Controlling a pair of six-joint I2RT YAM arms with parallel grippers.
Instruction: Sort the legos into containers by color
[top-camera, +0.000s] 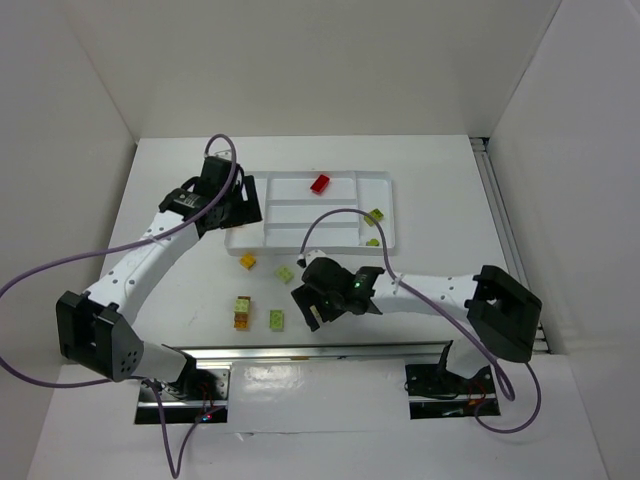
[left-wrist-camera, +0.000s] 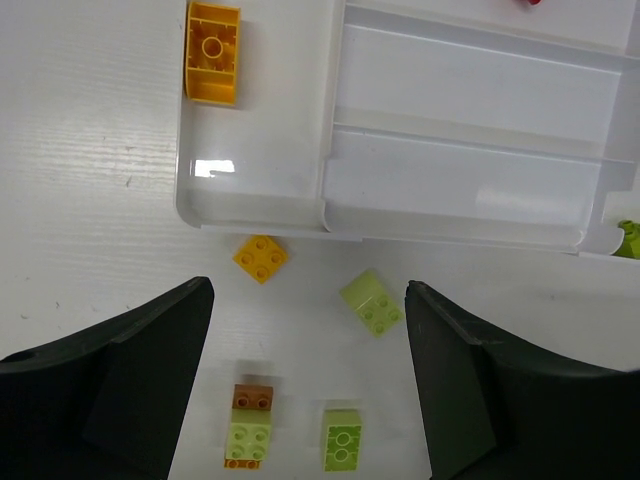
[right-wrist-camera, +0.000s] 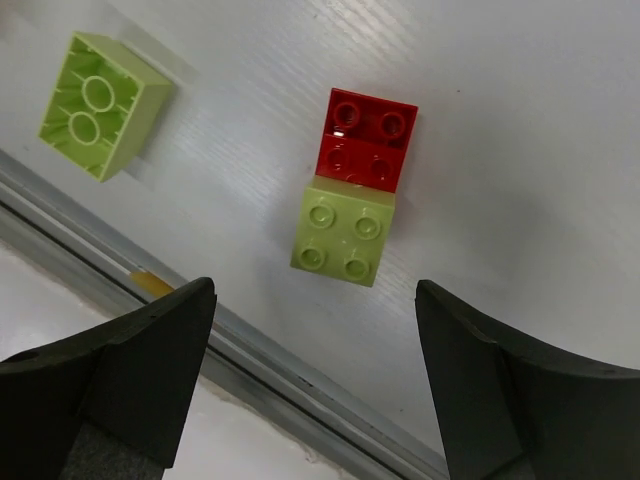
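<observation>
The white desk (top-camera: 180, 200) carries a white tray (top-camera: 300, 211). The left pincer (left-wrist-camera: 310, 380) hangs over the desk just short of the tray's near left corner, fingers spread wide with nothing held. The right pincer (right-wrist-camera: 315, 390) hangs low over the desk on the near side of the tray, also wide and empty. A metal rail (right-wrist-camera: 250, 345) runs along the desk edge under it.

Just ahead of the right pincer lies a red-and-green pair (right-wrist-camera: 355, 195), studs up, the two bricks touching, the red one farther from the fingertips. To the left of it sits an upturned green brick (right-wrist-camera: 100, 103), near the rail.

Ahead of the left pincer, an orange brick (left-wrist-camera: 212, 52) lies underside up in the tray's left section. Between pincer and tray, a yellow brick (left-wrist-camera: 261, 258) and a tilted green brick (left-wrist-camera: 372, 303) rest on the desk. Between its fingers sit an orange-and-green stack (left-wrist-camera: 250, 428) and a lone green brick (left-wrist-camera: 342, 438). Farther off, a red brick (top-camera: 320, 184) lies in the tray's far slot.
</observation>
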